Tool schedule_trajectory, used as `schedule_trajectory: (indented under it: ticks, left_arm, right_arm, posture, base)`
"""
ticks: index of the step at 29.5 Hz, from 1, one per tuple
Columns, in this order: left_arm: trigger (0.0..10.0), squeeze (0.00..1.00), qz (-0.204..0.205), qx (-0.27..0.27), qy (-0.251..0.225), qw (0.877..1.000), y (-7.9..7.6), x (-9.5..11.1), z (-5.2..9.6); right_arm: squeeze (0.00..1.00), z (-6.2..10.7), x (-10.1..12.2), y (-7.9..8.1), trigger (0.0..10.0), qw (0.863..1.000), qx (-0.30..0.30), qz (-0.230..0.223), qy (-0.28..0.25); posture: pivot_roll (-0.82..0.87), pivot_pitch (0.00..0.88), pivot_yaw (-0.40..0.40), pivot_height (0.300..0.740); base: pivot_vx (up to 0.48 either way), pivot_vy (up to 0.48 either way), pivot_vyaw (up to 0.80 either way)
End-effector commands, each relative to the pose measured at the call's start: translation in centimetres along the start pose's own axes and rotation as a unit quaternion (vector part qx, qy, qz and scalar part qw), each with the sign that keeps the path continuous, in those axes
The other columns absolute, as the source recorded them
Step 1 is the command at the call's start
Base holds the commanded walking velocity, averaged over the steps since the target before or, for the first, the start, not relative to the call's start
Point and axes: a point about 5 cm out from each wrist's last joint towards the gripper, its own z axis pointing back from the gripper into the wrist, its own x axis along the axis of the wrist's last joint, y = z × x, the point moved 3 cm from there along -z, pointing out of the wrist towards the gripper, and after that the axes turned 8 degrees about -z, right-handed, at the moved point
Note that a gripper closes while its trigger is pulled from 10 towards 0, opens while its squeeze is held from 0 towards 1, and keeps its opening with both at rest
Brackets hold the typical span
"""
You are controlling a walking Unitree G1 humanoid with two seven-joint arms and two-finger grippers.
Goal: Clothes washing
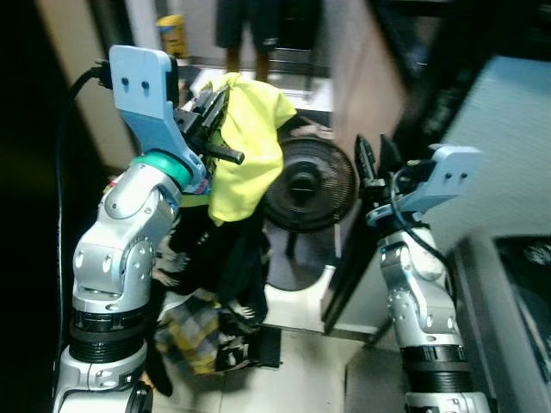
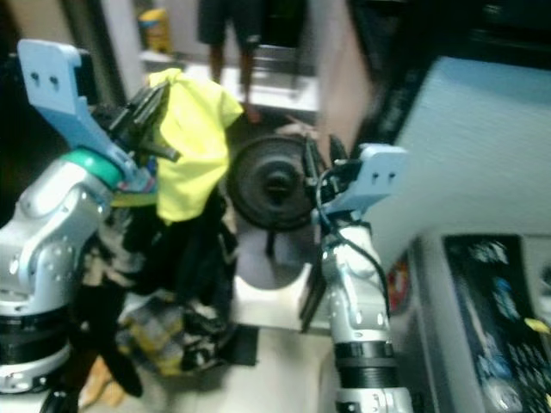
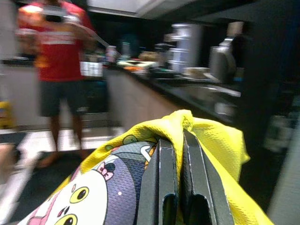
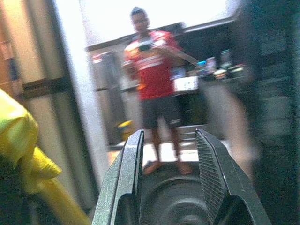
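Observation:
My left gripper (image 1: 211, 103) is raised high and shut on a yellow shirt (image 1: 250, 146) that hangs from it; in the left wrist view the fingers (image 3: 161, 187) pinch the yellow shirt (image 3: 215, 145), whose printed cartoon side shows. Dark clothes (image 1: 224, 249) and a yellow plaid garment (image 1: 194, 331) hang and pile below the left arm. My right gripper (image 1: 374, 163) is held up and open, with nothing between its fingers (image 4: 129, 183). The washing machine's grey top (image 2: 491, 301) lies at the lower right.
A black floor fan (image 1: 308, 185) stands straight ahead on a white base (image 1: 293, 305). A person in a red shirt (image 4: 157, 70) stands farther back, legs (image 1: 245, 39) visible at the top. A pale slanted panel (image 2: 482, 146) rises at the right. A kitchen counter (image 3: 187, 89) runs behind.

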Motion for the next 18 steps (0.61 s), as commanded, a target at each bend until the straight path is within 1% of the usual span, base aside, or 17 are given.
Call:
schedule_trajectory:
  ticks: [1,3,15,17,18]
  left_arm:
    - [10.0,0.0,-0.007,-0.028,-0.055,0.998,-1.1,2.8,-0.2]
    - [10.0,0.0,-0.007,-0.024,-0.058,0.998,-0.9,2.9,-0.2]
    - [10.0,0.0,-0.006,-0.015,-0.06,0.998,-0.3,3.2,-0.4]
    - [10.0,0.0,-0.004,-0.014,-0.058,0.998,-0.2,3.4,-0.4]
    - [10.0,0.0,-0.004,-0.014,-0.058,0.998,-0.2,3.4,-0.4]
  right_arm:
    - [0.0,-0.2,0.7,0.0,10.0,1.0,-0.002,-0.007,-0.011]
    - [0.0,-0.5,1.4,0.2,10.0,1.0,-0.003,-0.01,-0.023]
    - [0.0,-0.7,2.3,0.3,10.0,0.999,-0.014,-0.023,-0.038]
    - [0.0,-1.0,3.0,0.5,10.0,0.998,-0.016,-0.028,-0.051]
    - [0.0,-1.0,3.0,0.5,10.0,0.998,-0.016,-0.028,-0.051]
  posture:
    - [0.01,0.052,0.036,0.74]
    - [0.01,0.05,0.04,0.74]
    - [0.01,0.049,0.05,0.74]
    - [0.01,0.049,0.052,0.74]
    - [0.01,0.049,0.052,0.74]
  base:
    - [0.0,0.0,-0.8]
    - [0.0,0.0,-0.8]
    - [0.0,0.0,-0.8]
    - [0.0,0.0,-0.8]
    - [0.0,0.0,-0.8]
